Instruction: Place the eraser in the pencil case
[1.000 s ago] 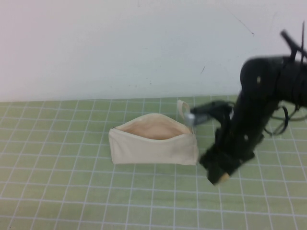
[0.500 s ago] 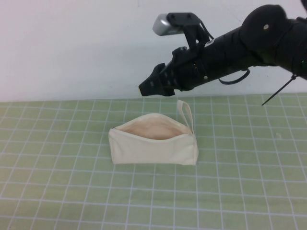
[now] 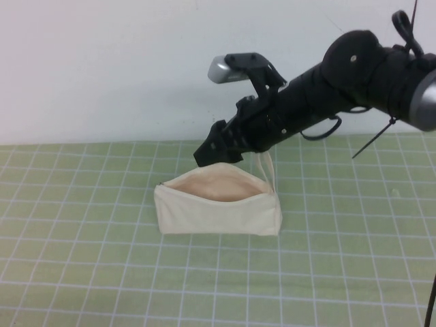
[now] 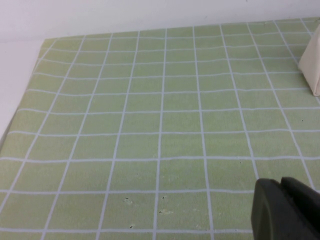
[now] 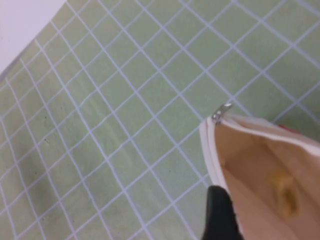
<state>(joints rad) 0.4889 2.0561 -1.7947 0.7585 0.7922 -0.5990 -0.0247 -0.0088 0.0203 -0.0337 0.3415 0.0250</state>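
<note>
The cream pencil case lies on the green grid mat with its mouth open and its loop strap at the right end. My right gripper hangs just above the open mouth, at its back edge. In the right wrist view one black finger shows beside the pouch rim; the other finger is out of frame and the jaws stand apart. A blurred yellowish block, the eraser, lies inside on the peach lining. My left gripper is shut and empty, low over the mat, left of the pouch corner.
The green grid mat covers the table up to a white wall behind. The mat's left edge shows in the left wrist view. A zip pull sits at the pouch's end.
My right arm swung up from the mat right of the pouch to above it, then moved over the open mouth. The eraser, earlier at the fingertips, now shows inside the pouch.
</note>
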